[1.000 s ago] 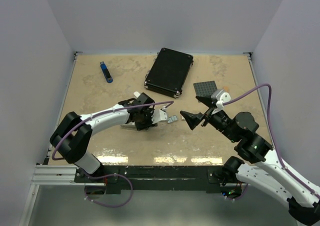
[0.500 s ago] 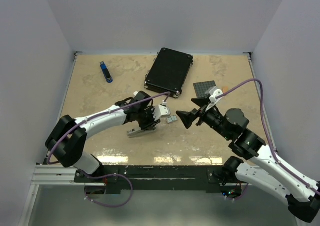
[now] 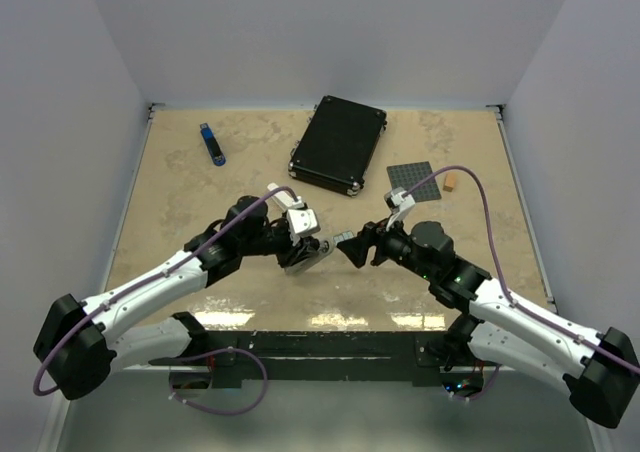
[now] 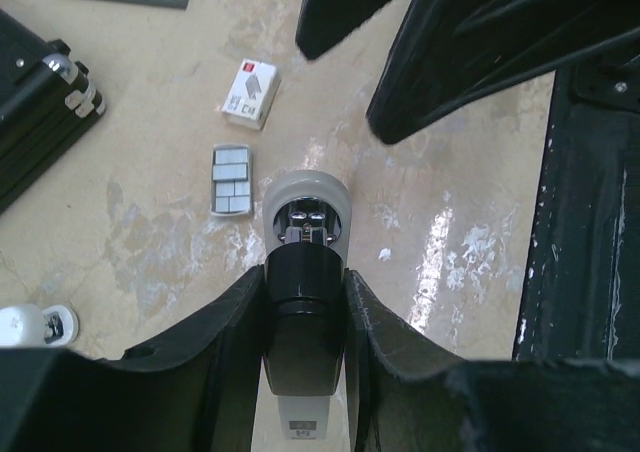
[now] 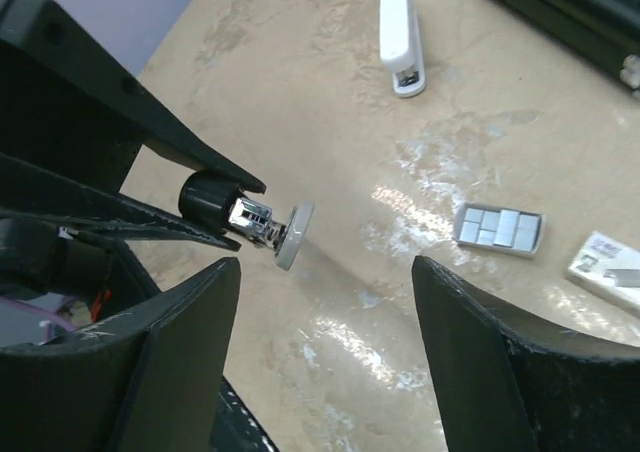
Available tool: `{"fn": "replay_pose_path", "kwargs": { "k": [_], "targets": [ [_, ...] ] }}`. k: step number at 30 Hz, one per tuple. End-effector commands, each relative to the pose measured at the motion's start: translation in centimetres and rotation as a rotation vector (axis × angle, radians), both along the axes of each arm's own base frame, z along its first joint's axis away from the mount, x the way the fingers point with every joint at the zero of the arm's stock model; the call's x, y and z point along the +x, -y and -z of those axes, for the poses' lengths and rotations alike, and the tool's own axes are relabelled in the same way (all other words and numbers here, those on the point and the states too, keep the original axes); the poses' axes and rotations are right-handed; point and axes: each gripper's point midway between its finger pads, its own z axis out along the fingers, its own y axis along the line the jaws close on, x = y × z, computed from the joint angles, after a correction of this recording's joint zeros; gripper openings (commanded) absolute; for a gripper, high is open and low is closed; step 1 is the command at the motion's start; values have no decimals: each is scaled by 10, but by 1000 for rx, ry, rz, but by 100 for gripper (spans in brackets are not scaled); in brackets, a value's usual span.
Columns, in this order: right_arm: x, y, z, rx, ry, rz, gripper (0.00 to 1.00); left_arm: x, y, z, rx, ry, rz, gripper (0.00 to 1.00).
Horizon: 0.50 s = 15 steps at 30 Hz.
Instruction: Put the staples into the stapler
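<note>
Staples (image 4: 250, 92) are sitting in their small white box on the bench (image 4: 150, 242), untouched. Just beside the box a grey tray (image 4: 232, 179) is lying with several strips showing in it. Both are resting a little ahead of the stapler (image 4: 305, 217), near its nose but not touching it.

You are holding that stapler off the bench in the left gripper (image 4: 305, 302), whose jaws are pinching its black body from both sides. Its grey nose and metal insides are pointing towards the right gripper (image 5: 325, 267). The right jaws are standing spread with nothing between them, hovering close in front of the nose and near the tray. Farther back, a white stapler (image 5: 400, 42) is lying flat on the bench towards the black case (image 3: 338, 144), and neither gripper is touching it.

By my reading, you are working on getting the stapler open, with no strip picked up yet. I cannot tell whether the magazine is already exposed. The next move is calling for the right jaws to line up squarely on the nose or top cover and close gently, with the left grip firm so the body is not twisting. After that you are needing a narrow pinch on one strip from the tray.
</note>
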Motion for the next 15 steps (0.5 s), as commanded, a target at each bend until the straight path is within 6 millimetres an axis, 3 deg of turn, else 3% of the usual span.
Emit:
{"fn": "replay_pose_path", "kwargs": {
  "k": [1,8,15],
  "targets": [
    [-5,-24,-22,188,-23,-61,73,-3,21,-54,-222,105,29,0],
    [-3,-33,-12,210,-64,-71,67,-6,24,-66,-295,133,2,0],
    [4,-25,1,211,-108,9,47,-10,29,-81,-365,153,0,0]
  ]
}}
